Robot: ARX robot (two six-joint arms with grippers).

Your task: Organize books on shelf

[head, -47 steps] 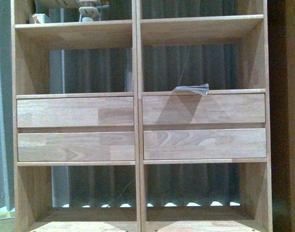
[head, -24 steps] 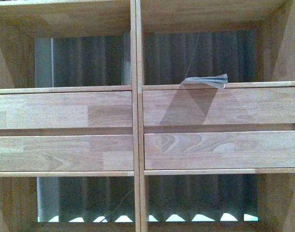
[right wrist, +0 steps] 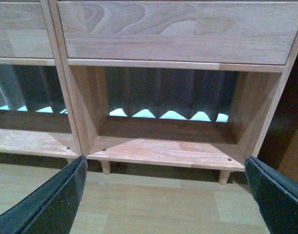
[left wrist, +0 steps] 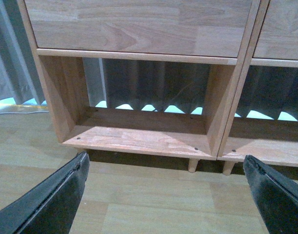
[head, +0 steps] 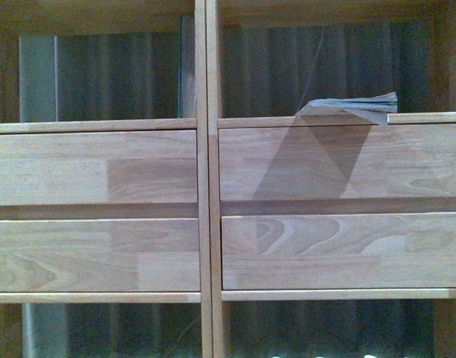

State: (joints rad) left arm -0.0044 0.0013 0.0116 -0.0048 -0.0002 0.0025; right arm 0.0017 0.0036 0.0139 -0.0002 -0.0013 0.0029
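In the front view the light-wood shelf (head: 205, 224) fills the frame, its upright divider running down just left of centre. At the upper left, an open compartment shows a grey pleated curtain (head: 116, 74) behind it. At that compartment's right side a slim teal-edged book (head: 185, 67) stands upright against the divider. Across the middle of the frame sit four plain drawer fronts (head: 93, 168), two stacked on the left and two on the right. At the upper right a pale book (head: 351, 107) lies flat on the floor of the right-hand open compartment, page edges toward the camera. One corner hangs over the front lip just above the upper right drawer front, where it throws a dark wedge of shadow; its cover cannot be read from here. In the left wrist view the left gripper (left wrist: 164, 160) is spread wide and empty. Its two dark fingers (left wrist: 51, 200) hang low over the wooden floor (left wrist: 139, 209) in front of a bottom compartment, with short peg legs (left wrist: 191, 165) showing beneath the shelf. In the right wrist view the right gripper (right wrist: 165, 161) is likewise spread wide and holds nothing, facing another bottom compartment. Both books sit in the upper compartments, well apart from the grippers down by the bottom row.
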